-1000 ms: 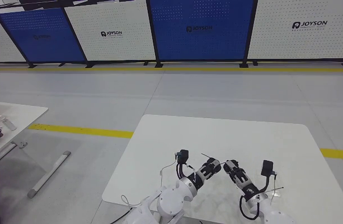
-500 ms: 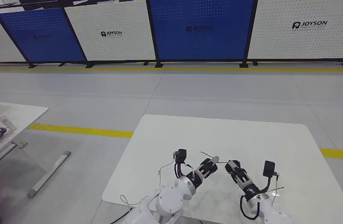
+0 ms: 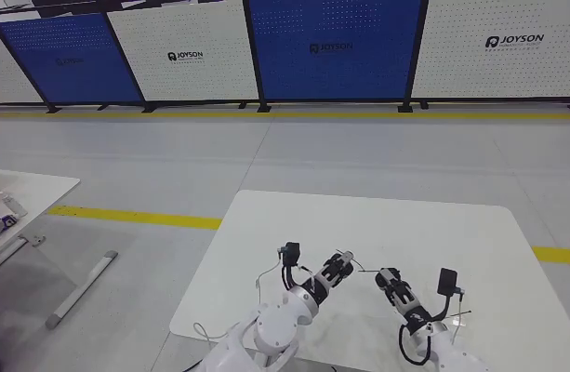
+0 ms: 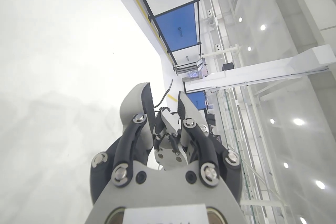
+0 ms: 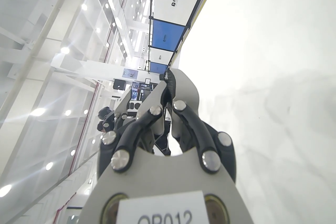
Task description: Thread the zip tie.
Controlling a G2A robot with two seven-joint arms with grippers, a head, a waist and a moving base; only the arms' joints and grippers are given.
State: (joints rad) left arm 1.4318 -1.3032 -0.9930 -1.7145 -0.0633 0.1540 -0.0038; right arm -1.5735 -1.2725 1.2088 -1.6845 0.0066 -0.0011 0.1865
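Observation:
A thin black zip tie (image 3: 359,264) hangs above the white table between my two grippers. My right gripper (image 3: 385,275) has its fingers pressed together (image 5: 168,74) on one end of the tie. My left gripper (image 3: 343,262) sits just to the left, facing the right one. In the left wrist view its fingers (image 4: 145,99) stand apart, and the tie (image 4: 166,92) runs through the gap and curls out past the fingertips. Neither pad visibly touches it. Both grippers (image 4: 163,89) are over the middle of the table.
The white table (image 3: 433,232) stretches back and to the right of the grippers. A thin dark strand (image 3: 452,318) lies near the front right edge beside the right arm. A second table (image 3: 24,191) stands far left across the floor.
The left arm has drawn back to the left, away from the right gripper, widening the gap between them. The zip tie and the right gripper have stayed about where they were.

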